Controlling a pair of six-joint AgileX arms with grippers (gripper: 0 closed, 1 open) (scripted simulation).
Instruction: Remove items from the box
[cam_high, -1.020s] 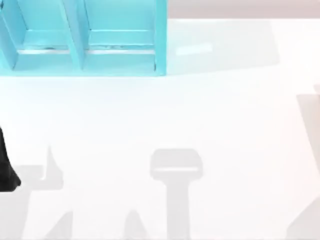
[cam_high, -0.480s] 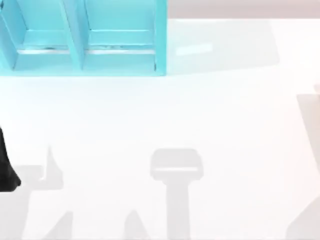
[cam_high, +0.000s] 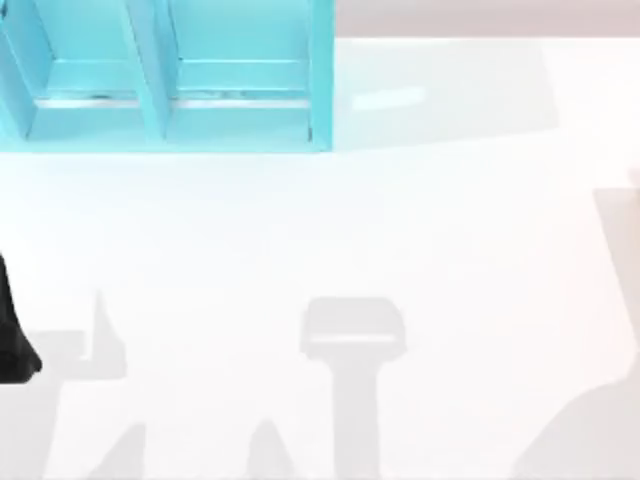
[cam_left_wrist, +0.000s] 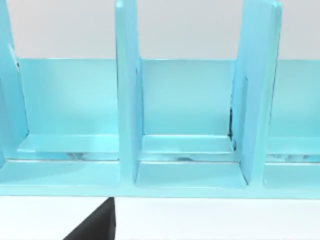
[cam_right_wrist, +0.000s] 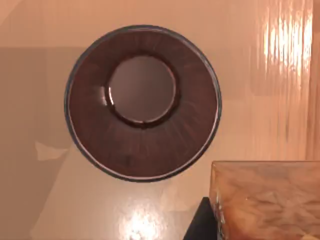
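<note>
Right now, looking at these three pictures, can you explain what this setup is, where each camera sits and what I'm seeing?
This is a two-armed AgileX robot at a white table. The overhead camera looks down on a turquoise shelf unit; the dark shape at the table's left edge is part of the left arm. The left wrist camera faces that shelf's compartments. The right wrist camera looks straight down into a reddish-brown cup, with an orange-brown block beside it on a tan surface. I can't see either tool holding anything.

The carton-shaped block (cam_right_wrist: 265, 200) and the turquoise shelf (cam_high: 165, 75) are cut off by picture edges.
</note>
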